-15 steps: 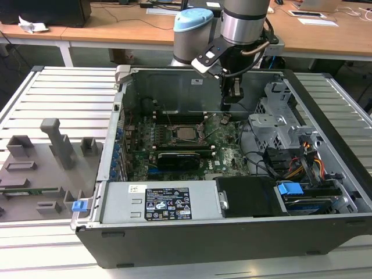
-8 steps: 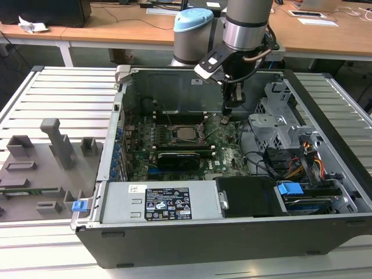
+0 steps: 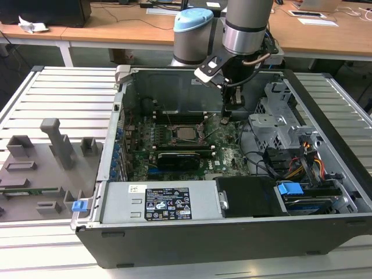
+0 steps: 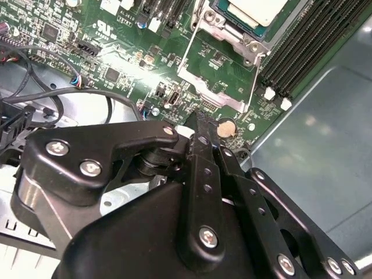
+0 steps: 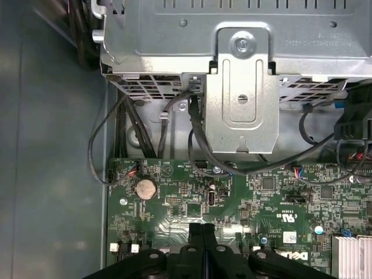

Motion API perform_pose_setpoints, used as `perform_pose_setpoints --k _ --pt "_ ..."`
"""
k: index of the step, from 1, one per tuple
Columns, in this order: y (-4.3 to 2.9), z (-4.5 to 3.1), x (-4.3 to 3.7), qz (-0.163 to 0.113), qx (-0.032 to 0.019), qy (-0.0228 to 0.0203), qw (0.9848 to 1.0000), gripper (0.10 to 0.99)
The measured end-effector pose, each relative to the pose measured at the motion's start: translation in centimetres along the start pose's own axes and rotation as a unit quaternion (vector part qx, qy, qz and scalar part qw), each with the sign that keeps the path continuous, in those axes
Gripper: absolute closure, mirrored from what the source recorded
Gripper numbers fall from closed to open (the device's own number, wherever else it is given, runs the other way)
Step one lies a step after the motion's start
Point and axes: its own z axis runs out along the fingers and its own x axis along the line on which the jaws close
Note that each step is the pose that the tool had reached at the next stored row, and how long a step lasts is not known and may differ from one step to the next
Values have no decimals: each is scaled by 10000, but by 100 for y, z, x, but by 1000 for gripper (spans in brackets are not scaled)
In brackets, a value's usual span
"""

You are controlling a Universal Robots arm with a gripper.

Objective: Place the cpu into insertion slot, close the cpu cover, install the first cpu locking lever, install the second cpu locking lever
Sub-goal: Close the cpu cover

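Note:
The cpu (image 3: 186, 132) (image 4: 256, 10), a flat silver-topped square, lies in the insertion slot (image 4: 229, 36) on the green motherboard inside the open computer case. The cpu cover (image 4: 212, 90), a thin silver frame with a window, looks raised off the socket. Its free edge tilts toward my gripper. My gripper (image 3: 228, 116) (image 4: 200, 119) (image 5: 201, 228) hangs low over the board on the exterior view's right of the socket. Its black fingers are shut with nothing between them. The tips are a short way from the cover's free edge and apart from it.
A coin battery (image 4: 225, 127) (image 5: 145, 187) sits just by the fingertips. Memory slots (image 4: 308, 52) flank the socket. A metal drive cage (image 5: 244, 87) (image 3: 279, 122) with black cables stands beyond the gripper. A black fan card (image 3: 180, 157) and the power supply (image 3: 163, 203) lie nearer the case front.

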Motion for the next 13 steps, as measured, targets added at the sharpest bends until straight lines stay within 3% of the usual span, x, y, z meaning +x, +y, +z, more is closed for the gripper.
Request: perform_pose_setpoints --k 7,13 --pt "29 54 -2 0 0 0 10000 980" --pt "26 153 -4 -5 0 0 10000 980"
